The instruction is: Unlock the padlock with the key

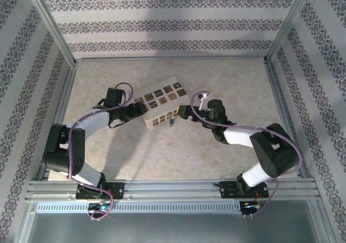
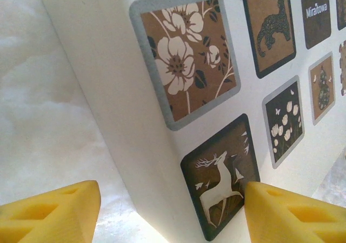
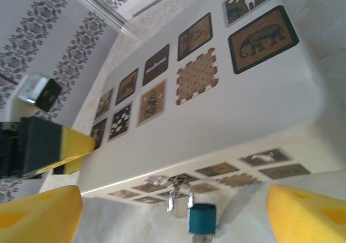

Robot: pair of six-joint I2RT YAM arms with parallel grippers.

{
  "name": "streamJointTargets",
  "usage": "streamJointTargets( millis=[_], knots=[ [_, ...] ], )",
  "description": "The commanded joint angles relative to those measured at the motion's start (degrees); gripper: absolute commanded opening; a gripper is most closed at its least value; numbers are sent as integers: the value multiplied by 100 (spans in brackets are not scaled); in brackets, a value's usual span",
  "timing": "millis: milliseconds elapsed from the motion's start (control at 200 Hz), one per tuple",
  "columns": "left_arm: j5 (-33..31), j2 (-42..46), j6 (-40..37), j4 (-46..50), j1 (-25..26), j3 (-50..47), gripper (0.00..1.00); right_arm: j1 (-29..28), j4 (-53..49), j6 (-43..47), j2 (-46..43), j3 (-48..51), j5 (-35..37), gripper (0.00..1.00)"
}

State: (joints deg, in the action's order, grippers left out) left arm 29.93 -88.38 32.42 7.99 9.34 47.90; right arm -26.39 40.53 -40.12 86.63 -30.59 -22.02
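Note:
A white box [image 1: 162, 103] with patterned tiles lies mid-table. From the hasp on its near side hangs a small teal padlock [image 3: 201, 217] [image 1: 171, 122]. Its silver shackle [image 3: 178, 193] has one leg in the body, and the other leg seems to end free beside it. A silvery bit, perhaps the key [image 3: 201, 237], shows under the body. My right gripper [image 3: 173, 221] [image 1: 181, 112] is open, with the padlock ahead of its yellow fingers [image 3: 309, 213] and touching neither. My left gripper [image 2: 172, 213] [image 1: 141, 109] is open astride the box's left corner, its right finger [image 2: 292, 216] at the deer tile [image 2: 221, 175].
The box takes up the middle of the marble-look tabletop [image 1: 162, 151]. Patterned walls and metal frame posts [image 1: 51, 24] enclose the workspace. The left gripper's yellow finger [image 3: 70, 148] shows at the box's far end in the right wrist view.

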Motion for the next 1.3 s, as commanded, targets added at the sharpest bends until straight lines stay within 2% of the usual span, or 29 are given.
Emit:
streamJointTargets(
  millis=[0,60,160,380,470,540,1009,1294],
  knots=[
    [-175,-22,18,364,63,-168,69,-57,-347,-146,-202,237,-485,84],
    [-173,-15,35,340,68,-160,69,-120,-344,-145,-208,345,-735,82],
    [-167,-13,56,326,75,-154,69,-295,-312,-169,-140,482,-672,82],
    [-154,4,71,313,102,-193,69,-515,-5,-563,503,91,-780,66],
    [-137,7,87,267,120,-233,68,-541,348,-743,874,-39,-846,58],
    [-135,22,115,222,120,-254,68,-529,679,-847,1077,-38,-767,56],
    [-66,36,207,98,192,-431,67,-331,1944,-850,2076,-453,-1042,58],
    [-82,48,203,115,195,-413,67,-340,2569,-1178,2580,-578,-1204,60]
  ],
)
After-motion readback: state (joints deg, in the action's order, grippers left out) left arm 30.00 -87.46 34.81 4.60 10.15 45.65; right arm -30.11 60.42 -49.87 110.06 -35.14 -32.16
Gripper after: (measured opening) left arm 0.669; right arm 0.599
